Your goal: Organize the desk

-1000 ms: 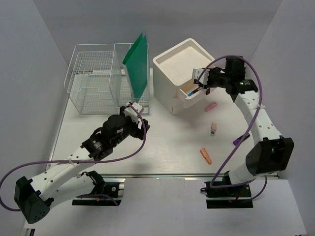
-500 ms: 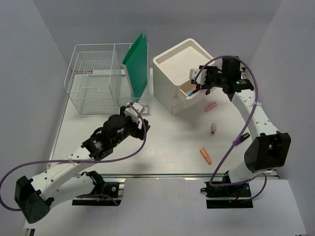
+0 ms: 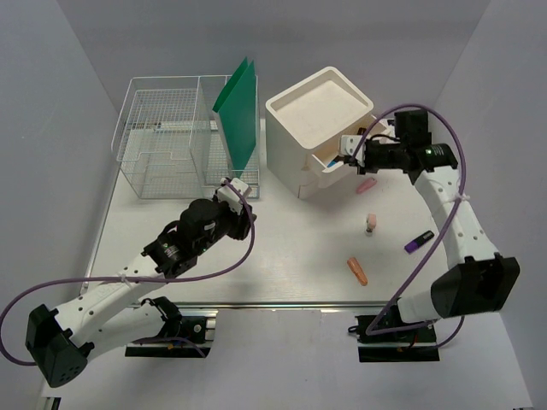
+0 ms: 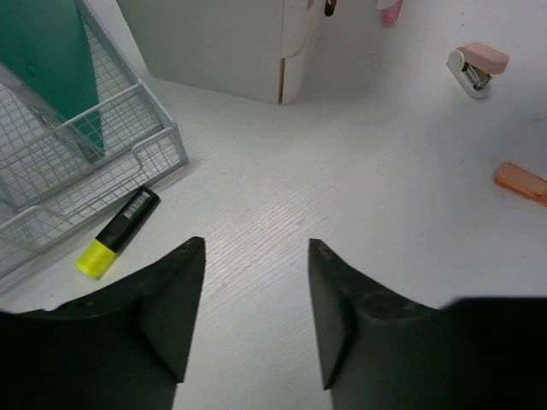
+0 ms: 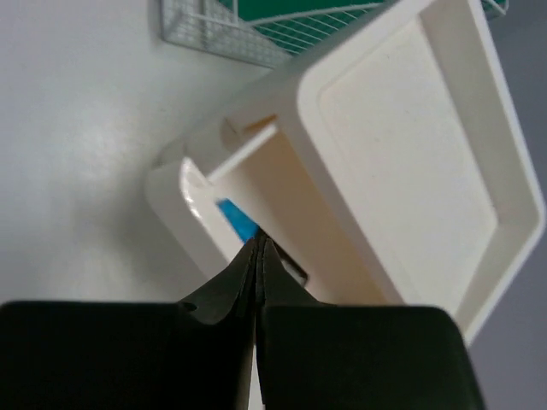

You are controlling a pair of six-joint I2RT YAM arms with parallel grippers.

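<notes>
The desk [image 3: 291,248] is a white tabletop with a metal rail along its near edge. My right gripper [image 3: 346,152] is shut, and nothing shows between its jaws. Its tips [image 5: 259,245] are at the open drawer [image 5: 184,196] of the white drawer box [image 3: 318,107]. A blue item [image 5: 232,219] lies in that drawer. My left gripper [image 3: 246,215] is open and empty, well above bare desk [image 4: 256,248]. A yellow and black highlighter [image 4: 117,232] lies left of it, beside the wire basket [image 4: 85,162].
A green folder [image 3: 238,111] stands in the wire basket [image 3: 162,145] at the back left. Loose on the desk's right side are a pink eraser [image 3: 366,184], a small stapler [image 3: 370,224], an orange item [image 3: 357,271] and a purple item [image 3: 419,242].
My right arm has swung to the right and its gripper has drawn back a little toward the drawer's front. The dark reddish thing seen at its tips earlier no longer shows. My left arm has barely moved.
</notes>
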